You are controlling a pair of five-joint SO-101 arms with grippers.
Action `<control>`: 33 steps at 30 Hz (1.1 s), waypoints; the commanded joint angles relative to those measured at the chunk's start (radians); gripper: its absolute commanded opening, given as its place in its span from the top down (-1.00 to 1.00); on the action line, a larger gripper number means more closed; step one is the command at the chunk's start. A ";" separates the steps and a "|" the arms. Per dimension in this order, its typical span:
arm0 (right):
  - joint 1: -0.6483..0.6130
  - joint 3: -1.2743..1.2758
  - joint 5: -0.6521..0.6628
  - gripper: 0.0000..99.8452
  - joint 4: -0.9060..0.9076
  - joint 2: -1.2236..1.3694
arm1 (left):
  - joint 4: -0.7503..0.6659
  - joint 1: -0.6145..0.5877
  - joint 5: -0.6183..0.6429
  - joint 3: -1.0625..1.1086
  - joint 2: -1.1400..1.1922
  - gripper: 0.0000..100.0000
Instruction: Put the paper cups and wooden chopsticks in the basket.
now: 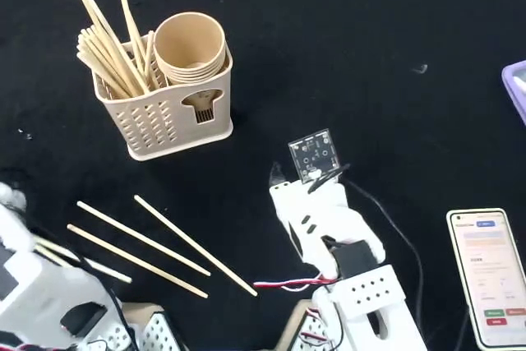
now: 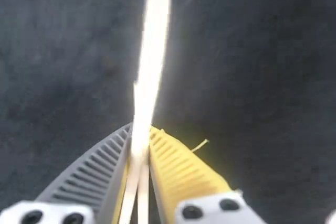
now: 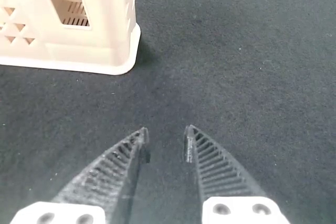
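Two grippers, two states.

Left gripper: clenched on a wooden chopstick. The stick is pinched between the ribbed jaws and runs straight out ahead of the tips, over the black cloth. Right at the jaws it looks like two sticks, can't tell. My left arm sits low at the near corner of the table.

Three loose chopsticks lie flat on the cloth just beyond that gripper, on the side toward my right arm, roughly parallel.

Right gripper: released, jaws slightly parted, nothing between them, tips pointed down at bare cloth. That arm is stretched forward and low.

Basket is ahead of the right gripper and off toward my left-arm side, apart from the tips. It stands upright, well ahead of the left gripper. Stacked paper cups sit in one compartment; a bundle of chopsticks leans in the other.

Phone lies beside the right arm's base, on its outer side.
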 commanded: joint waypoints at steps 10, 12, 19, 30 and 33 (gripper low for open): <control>0.014 -0.007 0.011 0.77 -0.025 -0.019 | 0.021 0.122 0.034 -0.199 0.032 0.93; 0.014 -0.007 0.011 0.77 -0.025 -0.019 | -0.040 0.122 -0.025 -0.156 0.064 0.93; 0.014 -0.007 0.011 0.77 -0.025 -0.019 | -0.066 0.117 -0.097 -0.111 0.138 0.93; 0.014 -0.007 0.011 0.77 -0.025 -0.019 | 0.163 0.124 -0.206 -0.257 0.149 0.69; 0.014 -0.007 0.011 0.77 -0.025 -0.019 | 0.164 0.110 -0.210 -0.254 0.149 0.69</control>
